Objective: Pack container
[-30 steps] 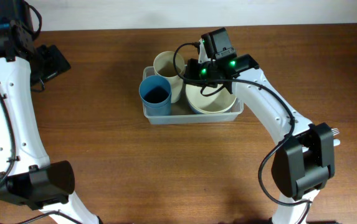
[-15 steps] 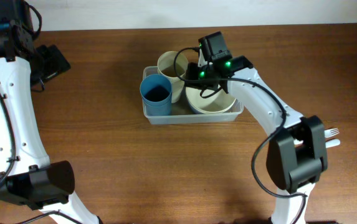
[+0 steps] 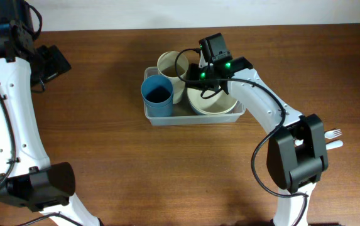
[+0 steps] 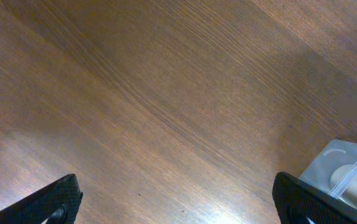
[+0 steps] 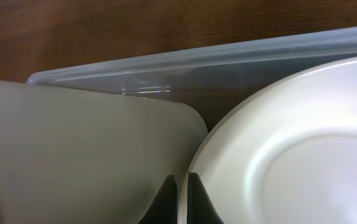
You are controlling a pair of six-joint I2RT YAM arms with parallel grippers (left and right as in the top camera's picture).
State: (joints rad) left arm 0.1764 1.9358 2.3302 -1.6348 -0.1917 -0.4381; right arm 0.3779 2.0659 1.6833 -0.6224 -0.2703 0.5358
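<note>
We see the clear container [image 3: 192, 119] near the middle of the wooden table [image 3: 167, 176]. It holds a blue cup [image 3: 157, 94], a cream cup [image 3: 169, 64] and a cream bowl [image 3: 214, 103]. The right gripper [image 3: 195, 78] reaches down into it, between the cream cup and the bowl. In the wrist view its jaws are pressed together at the bowl's rim; we cannot tell whether they pinch it. The left gripper [image 4: 175, 202] hangs with its jaws spread wide over bare wood, well apart from the container.
</note>
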